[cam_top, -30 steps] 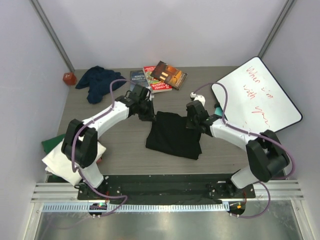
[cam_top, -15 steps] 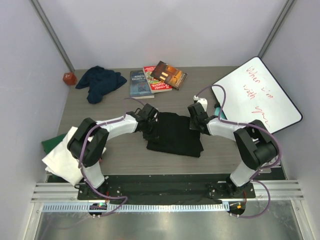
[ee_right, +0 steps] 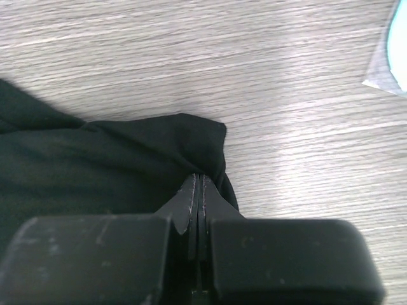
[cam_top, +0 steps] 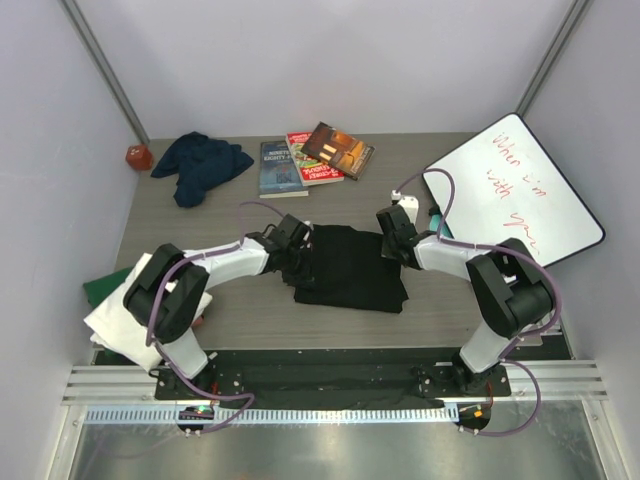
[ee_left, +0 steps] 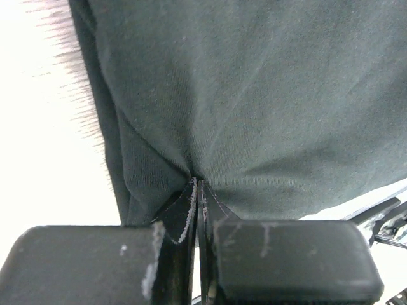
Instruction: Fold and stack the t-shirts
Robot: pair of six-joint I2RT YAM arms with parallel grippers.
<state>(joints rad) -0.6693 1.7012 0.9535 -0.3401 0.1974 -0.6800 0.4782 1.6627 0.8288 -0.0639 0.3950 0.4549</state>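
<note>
Two grippers pinch one black t-shirt (cam_top: 350, 272) on the table (cam_top: 440, 305), in the middle of the frame.
The left gripper (cam_top: 297, 252) is closed on its left edge and the right gripper (cam_top: 392, 233) is closed on its upper right corner. There are four shirts: this one, one navy t-shirt (cam_top: 200, 162) crumpled at upper left, and one white t-shirt (cam_top: 125, 320) and one green t-shirt (cam_top: 100, 288) at lower left. Three books (cam_top: 338, 148) lie at upper centre, their titles too small to read. One whiteboard (cam_top: 515, 190) at right shows red handwriting, "When i'm with", and then an unclear word.

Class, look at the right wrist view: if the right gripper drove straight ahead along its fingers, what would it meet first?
The corner of the soft black cloth t-shirt, already pinched in the right gripper; beyond that fold, only bare grey wood-grain table shows, though depth is unclear.
</note>
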